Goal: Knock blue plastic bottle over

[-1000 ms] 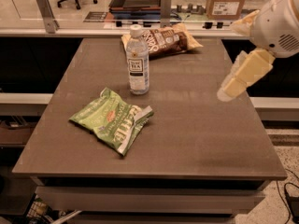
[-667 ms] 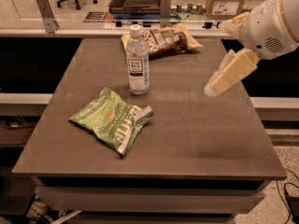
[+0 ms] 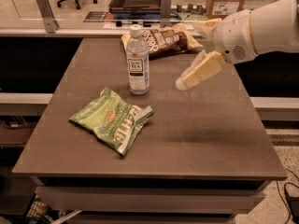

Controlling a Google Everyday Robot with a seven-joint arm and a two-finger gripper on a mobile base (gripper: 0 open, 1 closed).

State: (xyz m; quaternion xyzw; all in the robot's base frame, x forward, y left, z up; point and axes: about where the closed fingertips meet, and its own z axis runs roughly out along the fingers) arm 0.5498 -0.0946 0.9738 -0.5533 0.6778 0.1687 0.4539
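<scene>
Closer now, end effector, grip unclear, hovers right of upright blue plastic bottle; green bag nearby.

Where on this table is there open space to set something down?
The widest bare patch is the table's right front, right of the green snack bag and nearer than the gripper, which hovers right of the blue plastic bottle. The left strip beside the bottle is also free. The far middle is crowded, with the bottle and the brown snack bag.
</scene>
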